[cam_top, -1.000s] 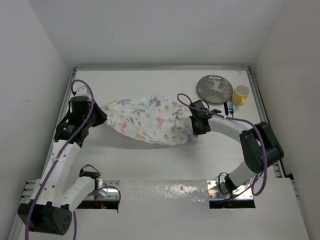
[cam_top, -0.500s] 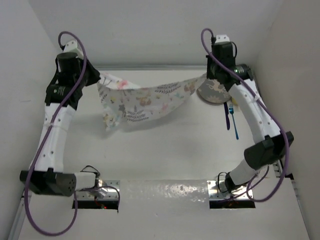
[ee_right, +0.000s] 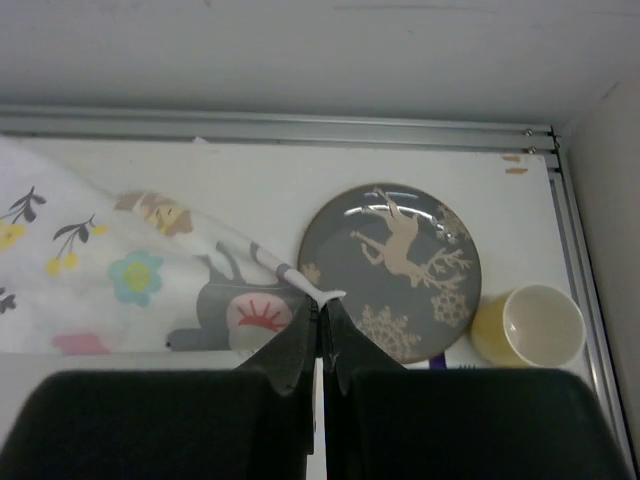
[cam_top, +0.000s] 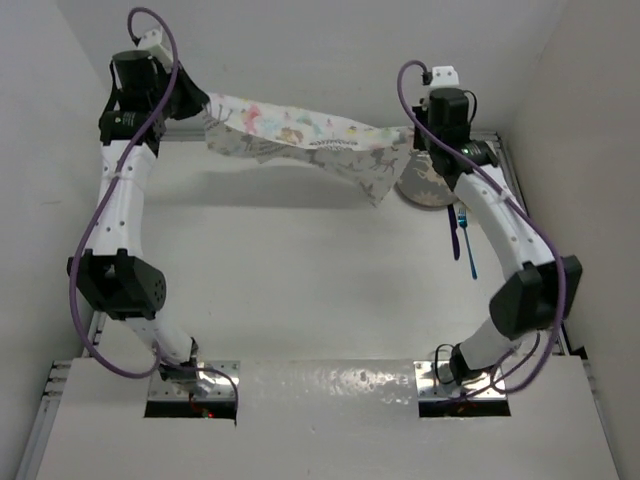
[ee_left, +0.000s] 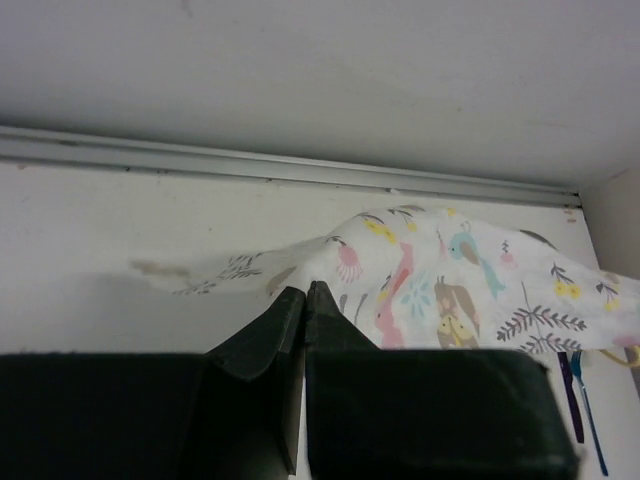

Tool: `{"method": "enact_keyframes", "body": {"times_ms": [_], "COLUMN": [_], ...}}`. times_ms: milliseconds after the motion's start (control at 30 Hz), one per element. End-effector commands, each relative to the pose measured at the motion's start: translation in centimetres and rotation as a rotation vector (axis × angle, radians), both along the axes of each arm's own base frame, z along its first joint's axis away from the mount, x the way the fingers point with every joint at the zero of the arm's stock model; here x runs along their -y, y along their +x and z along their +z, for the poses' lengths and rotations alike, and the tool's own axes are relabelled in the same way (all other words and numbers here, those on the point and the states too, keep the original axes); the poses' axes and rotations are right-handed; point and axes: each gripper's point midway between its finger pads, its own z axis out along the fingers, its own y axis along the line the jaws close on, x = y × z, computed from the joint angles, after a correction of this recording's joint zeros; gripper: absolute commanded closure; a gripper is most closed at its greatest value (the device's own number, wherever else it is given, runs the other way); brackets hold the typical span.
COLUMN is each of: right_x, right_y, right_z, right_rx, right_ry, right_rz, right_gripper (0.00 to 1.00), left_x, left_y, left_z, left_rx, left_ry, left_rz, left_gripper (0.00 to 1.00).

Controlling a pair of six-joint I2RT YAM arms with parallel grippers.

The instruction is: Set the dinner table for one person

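Both mine clamped tight: left gripper (ee_left: 303, 290) on one cloth (cam_top: 300, 130) corner at 10 o'clock, right gripper (ee_right: 320, 300) on the other at 2. Cloth hangs stretched between, above the dinner table (cam_top: 300, 270). Plate (ee_right: 395, 265) and yellow cup (ee_right: 527, 325) at 2 o'clock.

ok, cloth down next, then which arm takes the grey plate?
Right. The right gripper, shut on the pastel animal-print cloth, hangs by the round grey deer-patterned plate; the left gripper holds the opposite end.
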Motion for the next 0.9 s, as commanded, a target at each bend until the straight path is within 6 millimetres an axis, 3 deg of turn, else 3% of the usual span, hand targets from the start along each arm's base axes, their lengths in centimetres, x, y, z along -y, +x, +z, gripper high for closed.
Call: {"method": "enact_keyframes", "body": {"times_ms": [0,33,67,100,133,167,233,267,300,333,400,433,500,533,600,667,700,767,800,867], "right_x": [0.6,0.6,0.8,0.7,0.6,0.7,-0.1,-0.3,-1.0,-1.1,-1.4,-2.0,-1.9,-2.5,-2.1,-1.6,-1.4,-0.4,0.2,0.9], "right_y": [-2.6,-3.3,-5.0,-5.8,-6.7,-8.1,-10.2,-12.0,-13.4,-15.7,-18.3,-20.5,-23.8,-25.0,-27.1,-28.2,-28.5,-29.3,-29.4,-28.6], "right_z": [6.0,5.4,3.1,1.9,0.2,-2.4,-6.3,-9.7,-11.9,-15.9,-19.5,-22.2,-25.2,-25.7,-26.7,-26.8,-26.4,-26.3,-25.9,-24.8], "right_rx": [0.252,0.256,0.216,0.191,0.153,0.096,-0.013,-0.091,-0.158,-0.262,-0.373,-0.456,-0.574,-0.603,-0.638,-0.644,-0.628,-0.640,-0.636,-0.607], "right_ry": [0.017,0.013,0.000,0.000,-0.001,0.010,0.041,0.077,0.105,0.136,0.154,0.165,0.162,0.177,0.184,0.206,0.221,0.195,0.169,0.126], "right_rz": [0.042,0.056,0.073,0.096,0.111,0.117,0.165,0.167,0.200,0.189,0.181,0.187,0.171,0.167,0.126,0.058,0.040,0.000,-0.015,-0.027], "right_gripper": [1.00,1.00,1.00,1.00,1.00,1.00,1.00,1.00,1.00,1.00,1.00,1.00,1.00,1.00,0.95,0.90,0.82,0.80,0.65,0.40], "left_x": [0.7,0.6,0.4,0.0,0.0,-0.1,-0.4,-0.5,-0.8,-0.8,-0.5,-0.2,0.7,1.0,1.3,1.1,1.0,0.7,0.4,0.2], "left_y": [-4.5,-5.3,-5.7,-7.4,-8.2,-9.7,-11.1,-12.5,-13.2,-14.7,-16.2,-17.8,-19.4,-20.8,-22.7,-23.4,-24.0,-24.4,-24.6,-24.8], "left_z": [2.3,1.5,-2.4,-2.3,-3.5,-6.5,-10.1,-13.7,-15.7,-19.3,-22.5,-25.3,-27.4,-28.9,-30.2,-29.2,-28.5,-27.9,-27.4,-26.5], "left_rx": [0.132,0.129,0.063,0.080,0.063,0.008,-0.060,-0.138,-0.188,-0.280,-0.370,-0.453,-0.524,-0.563,-0.603,-0.560,-0.541,-0.519,-0.511,-0.500], "left_ry": [0.040,0.044,0.044,0.048,0.042,0.030,0.018,0.002,0.000,-0.023,-0.054,-0.081,-0.133,-0.148,-0.179,-0.186,-0.193,-0.187,-0.177,-0.164], "left_rz": [-0.060,-0.048,-0.038,-0.011,-0.005,0.008,0.035,0.051,0.078,0.095,0.103,0.114,0.106,0.104,0.122,0.144,0.157,0.178,0.194,0.198], "left_gripper": [1.00,1.00,1.00,1.00,1.00,1.00,1.00,1.00,1.00,1.00,1.00,1.00,1.00,0.99,0.91,0.81,0.77,0.68,0.55,0.52]}}
